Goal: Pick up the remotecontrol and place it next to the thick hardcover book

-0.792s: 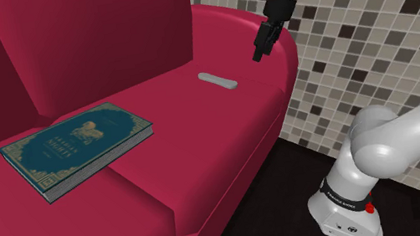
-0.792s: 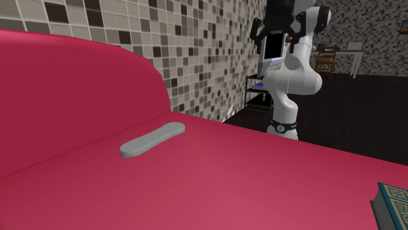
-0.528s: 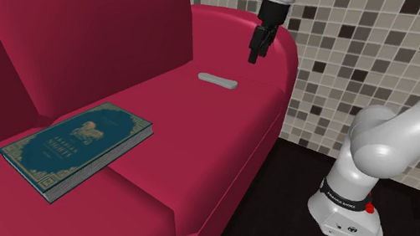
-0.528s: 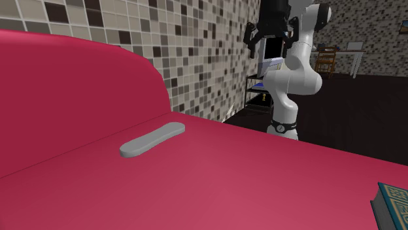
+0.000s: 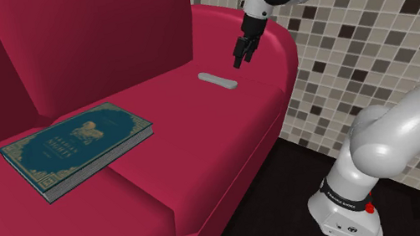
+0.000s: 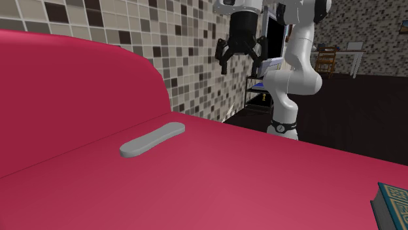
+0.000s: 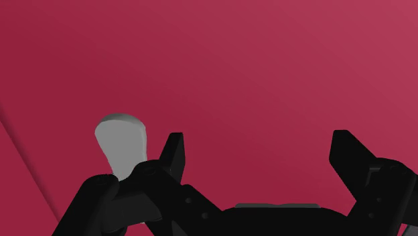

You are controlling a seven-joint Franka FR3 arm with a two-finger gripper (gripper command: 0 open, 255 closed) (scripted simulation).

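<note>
The grey remote control (image 5: 217, 81) is lying flat on the red sofa (image 5: 189, 162), on the seat cushion nearest the armrest, close to that cushion's side edge where it meets the armrest. Nothing is touching it. The black gripper (image 5: 240, 59) is hanging in the air above the armrest end of the seat, just beyond the remote and clear of it, with its fingers pointing down toward the cushion. In the second exterior view the gripper (image 6: 242, 63) is showing in front of the mosaic-tiled wall (image 6: 196, 59), its fingers spread wide and grasping nothing. In the wrist view the two fingers are standing well apart around bare red upholstery (image 7: 268, 67), and the rounded end of the remote (image 7: 120, 144) is sitting outside the pair, beside one finger.

The thick hardcover book (image 5: 77, 147), teal with gold ornament, is lying flat across the seam between the two seat cushions, well apart from the remote. The white arm (image 5: 405, 136) is rising from the dark floor (image 5: 288, 203) beside the sofa's armrest end.
</note>
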